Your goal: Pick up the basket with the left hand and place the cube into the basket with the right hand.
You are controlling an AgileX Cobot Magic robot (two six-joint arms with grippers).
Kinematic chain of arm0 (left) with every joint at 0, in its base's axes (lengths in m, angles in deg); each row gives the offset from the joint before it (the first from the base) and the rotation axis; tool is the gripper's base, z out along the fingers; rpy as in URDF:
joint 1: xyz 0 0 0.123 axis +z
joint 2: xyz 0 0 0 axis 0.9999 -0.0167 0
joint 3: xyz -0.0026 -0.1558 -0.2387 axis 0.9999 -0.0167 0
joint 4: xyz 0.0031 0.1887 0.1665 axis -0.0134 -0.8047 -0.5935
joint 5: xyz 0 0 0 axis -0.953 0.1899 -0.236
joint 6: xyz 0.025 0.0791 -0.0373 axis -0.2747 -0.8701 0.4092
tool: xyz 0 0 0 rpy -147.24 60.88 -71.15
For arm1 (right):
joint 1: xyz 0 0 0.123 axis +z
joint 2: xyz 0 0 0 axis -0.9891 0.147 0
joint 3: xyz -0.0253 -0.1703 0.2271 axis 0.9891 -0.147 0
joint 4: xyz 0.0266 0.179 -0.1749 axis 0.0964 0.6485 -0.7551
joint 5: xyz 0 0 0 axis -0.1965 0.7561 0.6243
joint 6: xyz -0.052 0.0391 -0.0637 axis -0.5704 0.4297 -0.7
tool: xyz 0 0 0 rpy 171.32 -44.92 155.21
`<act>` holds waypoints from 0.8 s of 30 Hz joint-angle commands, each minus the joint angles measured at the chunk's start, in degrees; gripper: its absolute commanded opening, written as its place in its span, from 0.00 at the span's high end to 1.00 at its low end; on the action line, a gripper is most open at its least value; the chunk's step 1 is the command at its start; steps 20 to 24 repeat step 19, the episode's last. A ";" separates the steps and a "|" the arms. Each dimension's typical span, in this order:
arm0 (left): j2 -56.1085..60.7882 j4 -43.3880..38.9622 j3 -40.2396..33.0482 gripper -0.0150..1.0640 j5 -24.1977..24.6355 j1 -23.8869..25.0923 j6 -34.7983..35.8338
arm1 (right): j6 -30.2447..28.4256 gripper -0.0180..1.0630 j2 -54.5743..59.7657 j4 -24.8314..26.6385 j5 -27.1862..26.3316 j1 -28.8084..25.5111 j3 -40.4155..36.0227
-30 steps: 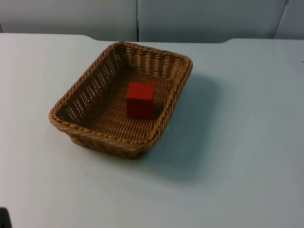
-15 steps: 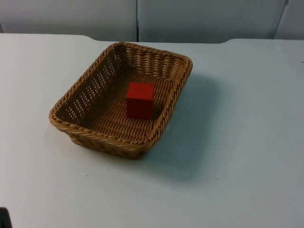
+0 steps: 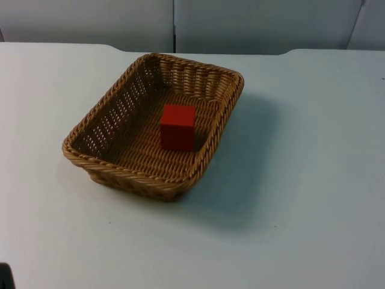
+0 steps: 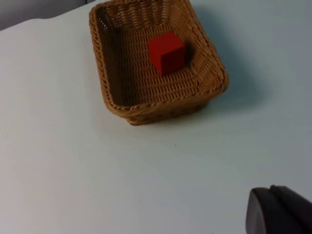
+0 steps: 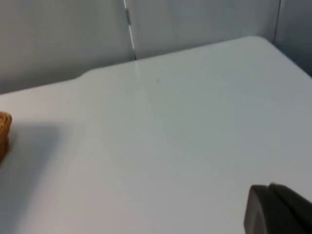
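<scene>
The left gripper [image 4: 280,212] hangs over bare table [image 3: 313,180], well apart from the basket [image 3: 150,177]; it is shut. The right gripper [image 5: 278,209], likewise shut, is off beyond the basket's side. The cube [image 3: 177,126] sits inside the basket.

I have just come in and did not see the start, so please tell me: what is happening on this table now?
Nothing is being handled at this moment. A woven basket stands on the white table, and the red cube sits inside it, toward its right wall. The left gripper is away from the basket, above bare table, with its wrist camera looking back at the basket and the cube. The right gripper is off to the side of the basket, also over bare table. Neither gripper touches anything, so the cube is already in the basket.
</scene>
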 commanded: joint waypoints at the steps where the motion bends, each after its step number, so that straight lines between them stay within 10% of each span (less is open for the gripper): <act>1: 0.88 0.25 -1.18 0.99 -1.16 -0.57 -0.09 | -0.73 0.99 -0.16 1.37 0.15 -0.44 -1.91; 24: 10.62 -8.84 -3.49 0.99 -1.73 -0.81 8.31 | -4.05 0.99 -0.16 2.01 0.93 -0.22 -4.21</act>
